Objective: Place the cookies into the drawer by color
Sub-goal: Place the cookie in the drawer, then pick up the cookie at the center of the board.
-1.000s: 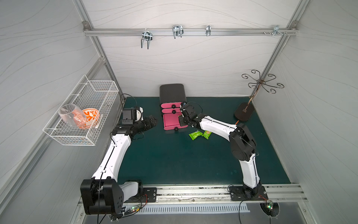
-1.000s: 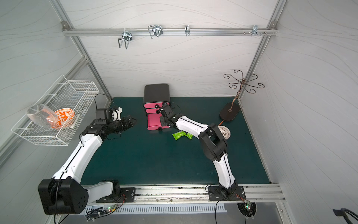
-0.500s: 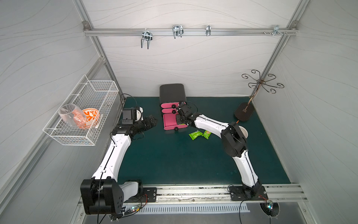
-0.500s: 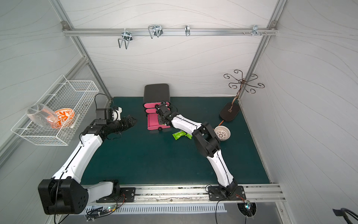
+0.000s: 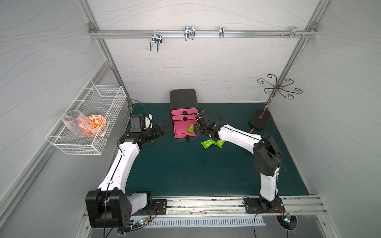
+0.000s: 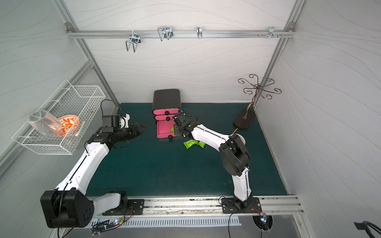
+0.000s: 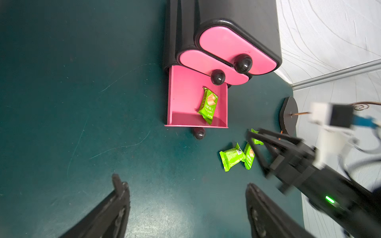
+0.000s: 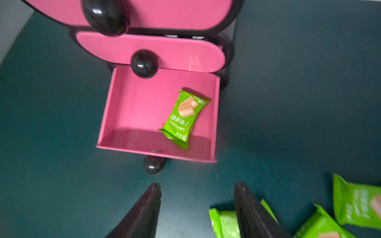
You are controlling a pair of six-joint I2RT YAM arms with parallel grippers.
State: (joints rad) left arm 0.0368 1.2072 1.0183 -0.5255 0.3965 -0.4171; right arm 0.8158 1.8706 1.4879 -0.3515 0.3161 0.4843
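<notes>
A green cookie (image 8: 184,118) lies in the open bottom drawer (image 8: 134,107). My right fingers (image 8: 245,204) hang half-open and empty just before its front. I'd pinch the nearest loose cookie (image 8: 223,224) across its middle, with my left fingers (image 7: 121,197) wide and empty beside the drawer.

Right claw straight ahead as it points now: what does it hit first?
Likely the front wall of the open bottom drawer, near its black knob. Depth is unclear: the right claw might instead clear it and reach the green packet inside.

top views: high, whole scene | wrists: close, both facing drawer (image 7: 226,43)
</notes>
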